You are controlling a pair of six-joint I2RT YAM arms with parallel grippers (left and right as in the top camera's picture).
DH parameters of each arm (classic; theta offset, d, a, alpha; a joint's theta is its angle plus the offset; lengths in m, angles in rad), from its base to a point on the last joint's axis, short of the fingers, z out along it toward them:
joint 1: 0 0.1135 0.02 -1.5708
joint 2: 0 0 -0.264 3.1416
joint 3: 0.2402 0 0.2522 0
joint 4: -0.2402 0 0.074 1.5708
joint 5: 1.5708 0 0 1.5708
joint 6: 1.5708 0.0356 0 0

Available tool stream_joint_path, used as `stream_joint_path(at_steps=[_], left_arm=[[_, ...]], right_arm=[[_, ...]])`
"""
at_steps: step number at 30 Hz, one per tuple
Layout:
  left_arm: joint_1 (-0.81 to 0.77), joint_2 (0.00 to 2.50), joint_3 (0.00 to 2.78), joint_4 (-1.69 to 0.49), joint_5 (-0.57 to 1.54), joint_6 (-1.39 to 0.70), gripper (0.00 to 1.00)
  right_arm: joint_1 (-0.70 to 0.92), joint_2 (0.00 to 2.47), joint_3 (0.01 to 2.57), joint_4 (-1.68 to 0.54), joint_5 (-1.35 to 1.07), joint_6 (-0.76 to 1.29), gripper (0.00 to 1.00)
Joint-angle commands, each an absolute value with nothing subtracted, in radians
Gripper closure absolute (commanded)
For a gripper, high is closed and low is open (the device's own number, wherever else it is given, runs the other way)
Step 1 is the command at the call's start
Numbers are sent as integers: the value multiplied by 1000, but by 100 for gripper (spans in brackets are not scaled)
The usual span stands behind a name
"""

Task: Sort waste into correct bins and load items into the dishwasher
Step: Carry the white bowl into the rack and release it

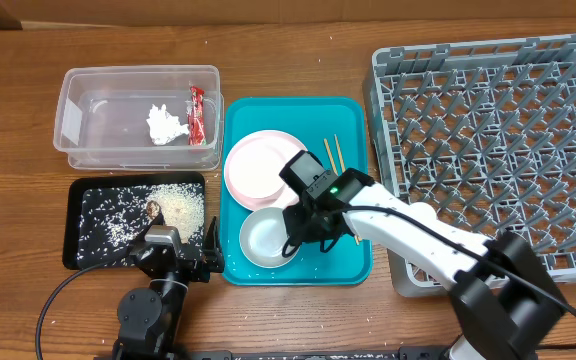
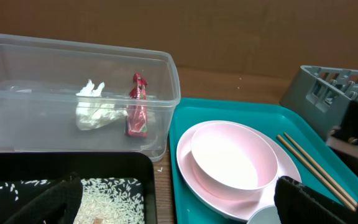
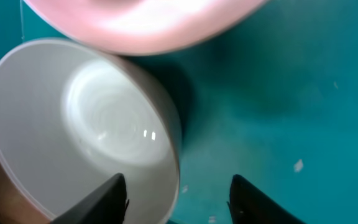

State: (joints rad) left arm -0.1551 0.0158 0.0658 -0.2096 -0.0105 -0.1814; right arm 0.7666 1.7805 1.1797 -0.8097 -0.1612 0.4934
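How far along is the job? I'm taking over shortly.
Done: napkin and red wrapper lie in the clear tub, rice in the black tray. In hand: the open right pincer straddles the white cup's rim. Left: plate, bowl, chopsticks and cup, all outside the rack.

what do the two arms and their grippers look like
The right arm has a smooth white link between bulky black joints, a thin black cable along it, and a small green light on its black wrist. The left arm is black with a greyish cap near the wrist and its own black cable looping away. The left gripper and right gripper both have matte black fingers.
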Motion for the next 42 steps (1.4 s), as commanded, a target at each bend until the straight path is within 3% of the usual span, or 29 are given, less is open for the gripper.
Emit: stream_joint_path(at_steps=[1,6,7,15,19,25,28,35,42], left_arm=[[-149,4,61,-205,-2,-191,0],[-149,4,61,-205,-2,-191,0],[-149,4,61,-205,-2,-191,0],[-149,4,61,-205,-2,-191,0],[-149,4,61,-205,-2,-191,0],[-149,4,61,-205,-2,-191,0],[-149,4,61,-205,-2,-191,0],[-149,4,61,-205,-2,-191,0],[-149,4,61,-205,-2,-191,0]], right_arm=[[768,1810,1191,-783,-169,495,62],[767,1814,1191,-788,-168,499,94],[767,1813,1191,-794,-168,499,96],[728,1651,1193,-929,-13,533,96],[727,1450,1193,-1029,283,649,96],[725,1151,1192,-1182,950,861,96],[701,1092,1192,-1180,1116,869,96],[479,1172,1191,-1073,1330,799,96],[243,1409,1191,-818,1209,488,96]])
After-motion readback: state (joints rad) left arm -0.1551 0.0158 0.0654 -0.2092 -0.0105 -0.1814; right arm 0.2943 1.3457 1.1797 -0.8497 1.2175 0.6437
